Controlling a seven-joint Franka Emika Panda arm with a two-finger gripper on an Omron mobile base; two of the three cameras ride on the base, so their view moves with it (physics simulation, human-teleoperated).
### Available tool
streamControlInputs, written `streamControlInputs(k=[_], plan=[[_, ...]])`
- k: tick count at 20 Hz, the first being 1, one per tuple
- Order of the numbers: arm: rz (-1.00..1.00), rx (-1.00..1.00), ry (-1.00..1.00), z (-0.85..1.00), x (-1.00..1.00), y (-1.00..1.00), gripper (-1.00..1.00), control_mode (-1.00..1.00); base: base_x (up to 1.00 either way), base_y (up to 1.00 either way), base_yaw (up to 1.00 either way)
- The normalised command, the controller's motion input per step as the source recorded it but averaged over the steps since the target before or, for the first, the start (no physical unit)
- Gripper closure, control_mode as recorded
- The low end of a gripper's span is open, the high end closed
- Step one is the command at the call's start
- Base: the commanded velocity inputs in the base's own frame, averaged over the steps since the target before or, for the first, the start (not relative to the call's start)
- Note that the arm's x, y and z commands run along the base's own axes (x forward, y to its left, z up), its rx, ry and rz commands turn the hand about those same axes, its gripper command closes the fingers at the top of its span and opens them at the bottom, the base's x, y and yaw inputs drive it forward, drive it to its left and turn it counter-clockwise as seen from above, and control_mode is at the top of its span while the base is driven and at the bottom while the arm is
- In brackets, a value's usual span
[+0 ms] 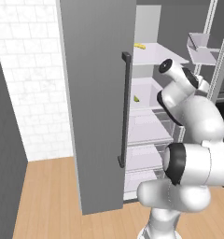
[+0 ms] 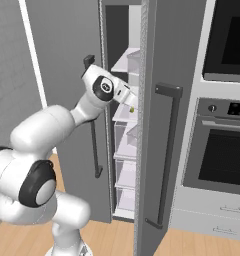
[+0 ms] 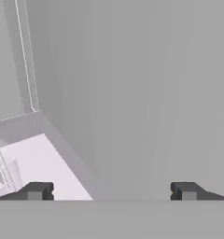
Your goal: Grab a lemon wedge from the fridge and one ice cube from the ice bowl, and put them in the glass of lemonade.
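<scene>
The gripper [image 3: 111, 191] has its jaws spread wide, with nothing between the fingertips [image 3: 37, 191]. In the hand view it faces the plain grey inner wall of the fridge [image 1: 97, 102], with a white shelf [image 3: 39, 163] at lower left. In the base views the arm reaches from the base into the open fridge at middle-shelf level; the hand itself is hidden past the door edge.

The lemon wedge [image 1: 136, 99], small and yellow-green, lies on a middle shelf, near the arm's wrist. In the right base view it shows just beside the wrist, at the door edge [image 2: 132, 109]. A longer yellow item [image 1: 140, 46] lies on the shelf above.

The left fridge door [image 1: 93, 140] is closed, its dark bar handle [image 1: 125, 109] facing the robot. To the right of the fridge is a built-in oven [image 2: 224, 155].
</scene>
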Motion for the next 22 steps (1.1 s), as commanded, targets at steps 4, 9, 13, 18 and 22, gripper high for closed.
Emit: streamControlInputs(k=[4,9,13,18,22], plan=[[-0.03,0.0,0.0,-0.21,0.01,-0.74,-1.0,-1.0,0.0,0.0,0.0],[-0.05,0.0,0.0,-0.1,-0.09,-0.86,-1.0,-1.0,0.0,0.0,0.0],[-0.07,0.0,0.0,0.0,-0.36,-0.94,-1.0,-1.0,0.0,0.0,0.0],[-0.05,0.0,-0.01,0.08,-0.38,-0.68,-1.0,-1.0,0.0,0.0,0.0],[0.01,0.0,-0.16,0.24,-0.15,0.54,-1.0,-1.0,0.0,0.0,0.0]])
